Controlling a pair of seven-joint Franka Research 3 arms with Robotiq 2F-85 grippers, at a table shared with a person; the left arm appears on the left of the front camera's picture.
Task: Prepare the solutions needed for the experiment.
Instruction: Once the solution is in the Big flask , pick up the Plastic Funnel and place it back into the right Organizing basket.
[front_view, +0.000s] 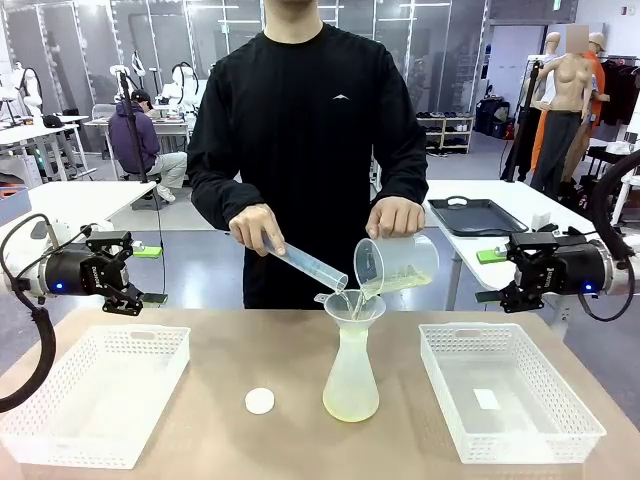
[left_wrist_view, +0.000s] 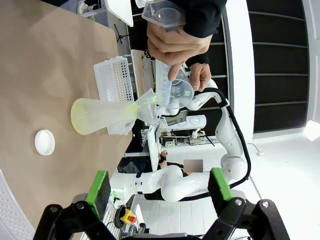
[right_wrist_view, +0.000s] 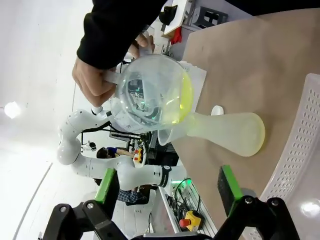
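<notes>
A person at the far side tips a clear beaker (front_view: 397, 262) and a graduated cylinder (front_view: 305, 264) into a funnel (front_view: 349, 303) set in a frosted conical flask (front_view: 351, 375) at the table's middle. The pale yellow-green solutions (front_view: 350, 406) pool in the flask's bottom, and more runs from the beaker's lip (right_wrist_view: 186, 97). My left gripper (front_view: 150, 275) hovers open at the left, well away from the flask (left_wrist_view: 100, 115). My right gripper (front_view: 490, 276) hovers open at the right, also apart from the flask (right_wrist_view: 230, 132). Nothing lies between the green pads (left_wrist_view: 97, 192) (right_wrist_view: 229, 190) of either gripper.
A white perforated basket (front_view: 95, 395) stands at the front left and another basket (front_view: 510, 400) at the front right. A small white round cap (front_view: 259, 401) lies on the table left of the flask. A black tray (front_view: 475, 216) rests on a table behind.
</notes>
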